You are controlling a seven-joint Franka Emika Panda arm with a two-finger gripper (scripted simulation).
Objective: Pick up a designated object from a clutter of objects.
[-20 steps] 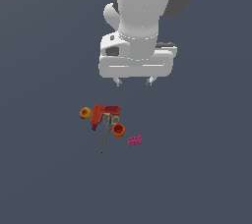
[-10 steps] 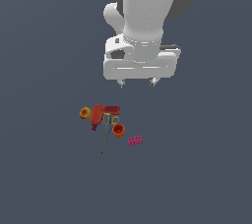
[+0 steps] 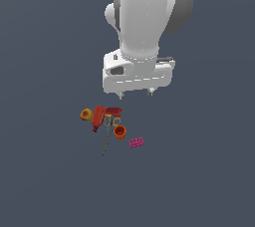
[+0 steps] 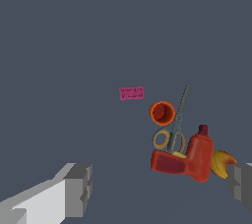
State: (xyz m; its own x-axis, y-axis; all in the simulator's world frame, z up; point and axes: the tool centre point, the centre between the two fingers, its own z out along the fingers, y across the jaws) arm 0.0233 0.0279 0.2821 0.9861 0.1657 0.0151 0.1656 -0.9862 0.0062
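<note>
The small orange cup (image 3: pixel 119 132) (image 4: pixel 162 113) stands upright on the grey floor, its opening facing up. It sits in a clutter with a red drill-shaped toy (image 3: pixel 102 116) (image 4: pixel 188 159), a yellow-orange round item (image 3: pixel 86 114) (image 4: pixel 221 163), thin scissors with yellow loops (image 3: pixel 108 130) (image 4: pixel 173 130) and a pink brick (image 3: pixel 136 142) (image 4: pixel 131 93). My gripper (image 3: pixel 135 92) (image 4: pixel 160 188) hangs open above the clutter, touching nothing. Both grey fingers are cut off by the frame edge in the wrist view.
The cup touches or nearly touches the scissors' loops; the drill lies just beyond them. The grey floor (image 3: pixel 199 171) stretches flat on all sides of the clutter.
The arm has come down toward the clutter. The objects have not moved.
</note>
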